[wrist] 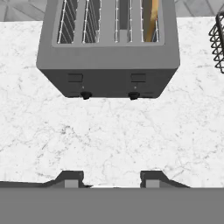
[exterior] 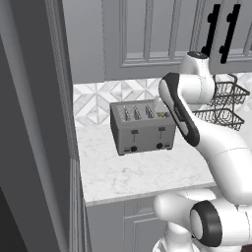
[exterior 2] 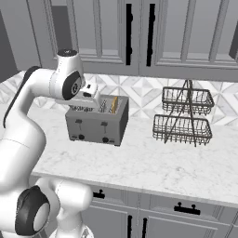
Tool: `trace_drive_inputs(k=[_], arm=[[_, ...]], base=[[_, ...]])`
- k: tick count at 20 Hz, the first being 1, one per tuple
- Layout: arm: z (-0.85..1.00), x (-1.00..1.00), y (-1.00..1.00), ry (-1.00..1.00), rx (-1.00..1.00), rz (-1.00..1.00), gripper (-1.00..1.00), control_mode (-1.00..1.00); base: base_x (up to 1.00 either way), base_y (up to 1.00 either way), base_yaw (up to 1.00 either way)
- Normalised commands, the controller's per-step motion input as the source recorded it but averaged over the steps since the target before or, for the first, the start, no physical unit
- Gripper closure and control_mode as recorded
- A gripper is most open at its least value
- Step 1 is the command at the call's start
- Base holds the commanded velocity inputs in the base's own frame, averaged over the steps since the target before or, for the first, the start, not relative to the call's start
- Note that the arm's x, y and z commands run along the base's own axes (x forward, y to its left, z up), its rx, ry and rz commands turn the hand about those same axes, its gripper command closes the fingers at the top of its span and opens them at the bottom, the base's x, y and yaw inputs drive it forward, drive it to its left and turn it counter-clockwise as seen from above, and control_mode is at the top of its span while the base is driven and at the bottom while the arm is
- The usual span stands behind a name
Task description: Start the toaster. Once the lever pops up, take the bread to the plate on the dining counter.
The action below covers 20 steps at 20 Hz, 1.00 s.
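Surface: we see a white marbled surface (exterior 2: pixel 153 162) with faint grey veining, running along a wall of pale diamond-pattern tiles (exterior: pixel 93 101).
Room: grey panelled cabinets (exterior 2: pixel 186 32) with black handles hang above; grey cabinet doors sit below the front edge.
Toaster: the toaster (exterior: pixel 142 127) stands near the back edge by the surface's left end, its levers and knobs facing the front edge.
Bread: we make out a yellow-tan slice, the bread (wrist: pixel 151 22), upright in the rightmost slot.
Basket rack: a two-tier wire basket rack (exterior 2: pixel 183 116) stands to the right of the toaster, well apart.
Claw: the claw (wrist: pixel 111 179) hangs above the bare surface in front of the toaster, fingertips (wrist: pixel 70 179) parted and grasping nothing.
Hidden: the arm covers the toaster's right end in the left base view; the hand view crops the rack.
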Motion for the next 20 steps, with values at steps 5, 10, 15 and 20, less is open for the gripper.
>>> trace_drive_inputs(k=[5, 10, 15, 20], arm=[[-0.05, -0.07, -0.15, -0.01, 0.0, -0.03, -1.0, -1.0], [-0.37, 0.0, -0.37, -0.02, 0.0, -0.09, -1.0, -1.0], [-0.49, 0.0, -0.39, -0.04, 0.01, -0.09, -1.0, -1.0], [-0.45, 0.1, -0.3, -0.06, 0.09, -0.01, -1.0, -1.0]], base=[[0.0, 0.0, 0.0], [0.0, 0.0, 0.0], [0.0, 0.0, 0.0], [0.0, 0.0, 0.0]])
